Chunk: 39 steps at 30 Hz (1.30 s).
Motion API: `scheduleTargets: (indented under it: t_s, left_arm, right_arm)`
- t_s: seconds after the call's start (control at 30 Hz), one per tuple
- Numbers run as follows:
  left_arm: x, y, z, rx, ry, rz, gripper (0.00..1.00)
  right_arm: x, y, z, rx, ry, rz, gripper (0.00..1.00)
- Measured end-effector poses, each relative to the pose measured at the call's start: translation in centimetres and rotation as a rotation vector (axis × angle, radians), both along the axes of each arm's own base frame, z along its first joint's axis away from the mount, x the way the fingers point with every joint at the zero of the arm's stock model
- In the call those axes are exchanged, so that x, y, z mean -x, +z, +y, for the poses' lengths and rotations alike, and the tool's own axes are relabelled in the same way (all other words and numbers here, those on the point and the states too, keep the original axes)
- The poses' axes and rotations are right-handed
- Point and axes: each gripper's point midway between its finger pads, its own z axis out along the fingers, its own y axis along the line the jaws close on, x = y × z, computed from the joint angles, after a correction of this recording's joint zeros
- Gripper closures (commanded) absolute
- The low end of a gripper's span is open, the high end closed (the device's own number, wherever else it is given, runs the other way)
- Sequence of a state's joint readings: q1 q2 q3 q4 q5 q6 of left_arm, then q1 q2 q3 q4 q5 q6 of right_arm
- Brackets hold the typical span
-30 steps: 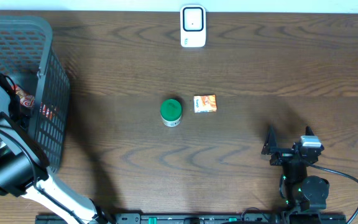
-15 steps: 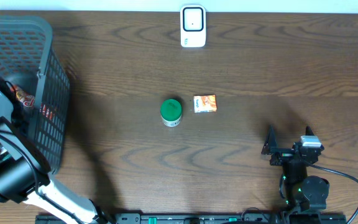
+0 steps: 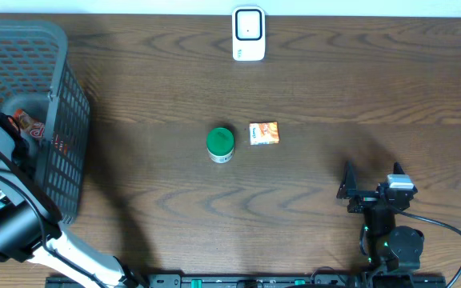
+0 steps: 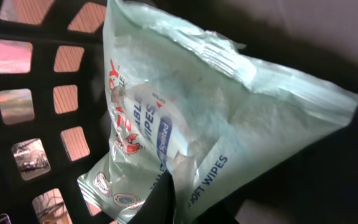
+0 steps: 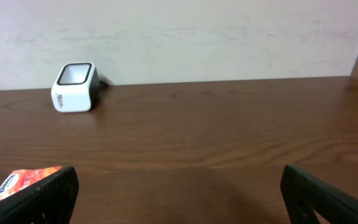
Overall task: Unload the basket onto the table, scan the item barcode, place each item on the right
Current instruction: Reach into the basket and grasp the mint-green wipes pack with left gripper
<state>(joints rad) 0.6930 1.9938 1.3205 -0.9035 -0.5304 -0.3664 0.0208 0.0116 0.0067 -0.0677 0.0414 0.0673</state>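
Inside the basket (image 3: 64,88), the left gripper (image 4: 194,200) is clamped on the lower edge of a pale green wipes pack (image 4: 229,112). In the wrist view the pack's long axis slants from lower left to upper right. Blue print reads "WIPES"; the red lettering beside it is creased and only partly legible. Well right of the basket, the right gripper (image 3: 372,181) rests with its fingers spread wide, holding nothing.

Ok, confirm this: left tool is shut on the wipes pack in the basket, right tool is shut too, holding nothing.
Wrong on the right tool: it is open, fingers spread wide in the right wrist view, holding nothing. The left tool is shut on the wipes pack in the basket.
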Motion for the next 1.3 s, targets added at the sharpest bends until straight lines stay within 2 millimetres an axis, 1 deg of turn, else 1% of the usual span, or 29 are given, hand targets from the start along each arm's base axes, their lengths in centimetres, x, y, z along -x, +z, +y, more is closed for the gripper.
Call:
scheduleTargets:
  t_s: [0.1,0.17,0.27,0.37,0.43,0.47,0.53,0.6,0.7,0.73,0.77,0.8,0.83,0.87,0.93,1.03,1.07,1.17,1.2,1.3]
  left_arm:
    - [-0.3,0.3,-0.6,0.062,0.015,-0.022,0.93]
    - [-0.9,0.7,-1.1,0.115,0.026,-0.060,0.92]
    - [-3.0,1.8,-1.7,0.183,0.029,-0.156,0.93]
    - [-5.4,3.8,-2.2,0.231,0.010,-0.282,0.93]
    - [-6.8,6.1,-2.6,0.237,-0.009,-0.384,0.93]
    - [-7.5,7.6,-2.8,0.231,-0.022,-0.444,0.93]
    - [-8.6,11.0,-3.1,0.207,-0.052,-0.562,0.93]
    - [-9.6,14.8,-3.5,0.165,-0.093,-0.686,0.92]
    - [-9.6,20.1,-4.4,0.096,-0.151,-0.826,0.92]
    - [-9.4,21.5,-4.8,0.079,-0.166,-0.857,0.75]
    - [-9.1,22.6,-5.1,0.061,-0.177,-0.880,0.50]
    - [-8.7,23.6,-5.5,0.043,-0.189,-0.896,0.33]
    - [-8.3,24.2,-5.7,0.029,-0.197,-0.896,0.24]
    - [-7.8,24.5,-5.7,0.017,-0.195,-0.885,0.17]
    - [-6.9,24.1,-5.6,0.005,-0.176,-0.844,0.10]
    - [-6.5,22.1,-4.9,0.008,-0.150,-0.773,0.05]
    - [-6.5,21.1,-4.7,0.018,-0.142,-0.748,0.04]
    - [-6.4,16.8,-4.4,0.078,-0.111,-0.654,0.01]
    - [-6.3,14.8,-4.3,0.112,-0.097,-0.610,0.00]
    - [-6.2,10.7,-4.2,0.177,-0.069,-0.522,0.00]
  right_arm:
    - [0.0,0.0,0.0,0.000,0.000,0.000,0.01]
    - [0.0,0.0,0.0,0.000,0.000,0.000,0.01]
    - [0.0,0.0,0.0,0.000,0.000,0.000,0.01]
    - [0.0,0.0,0.0,0.000,0.000,0.000,0.01]
    - [0.0,0.0,0.0,0.000,0.000,0.000,0.01]
    - [0.0,0.0,0.0,0.000,0.000,0.000,0.01]
    - [0.0,0.0,0.0,0.000,0.000,0.000,0.01]
    - [0.0,0.0,0.0,0.000,0.000,0.000,0.01]
    - [0.0,0.0,0.0,0.000,0.000,0.000,0.01]
    - [0.0,0.0,0.0,0.000,0.000,0.000,0.01]
    - [0.0,0.0,0.0,0.000,0.000,0.000,0.01]
    - [0.0,0.0,0.0,0.000,0.000,0.000,0.01]
    - [0.0,0.0,0.0,0.000,0.000,0.000,0.01]
    - [0.0,0.0,0.0,0.000,0.000,0.000,0.01]
    - [0.0,0.0,0.0,0.000,0.000,0.000,0.01]
    - [0.0,0.0,0.0,0.000,0.000,0.000,0.01]
    - [0.0,0.0,0.0,0.000,0.000,0.000,0.01]
    - [0.0,0.0,0.0,0.000,0.000,0.000,0.01]
    - [0.0,0.0,0.0,0.000,0.000,0.000,0.01]
    - [0.0,0.0,0.0,0.000,0.000,0.000,0.01]
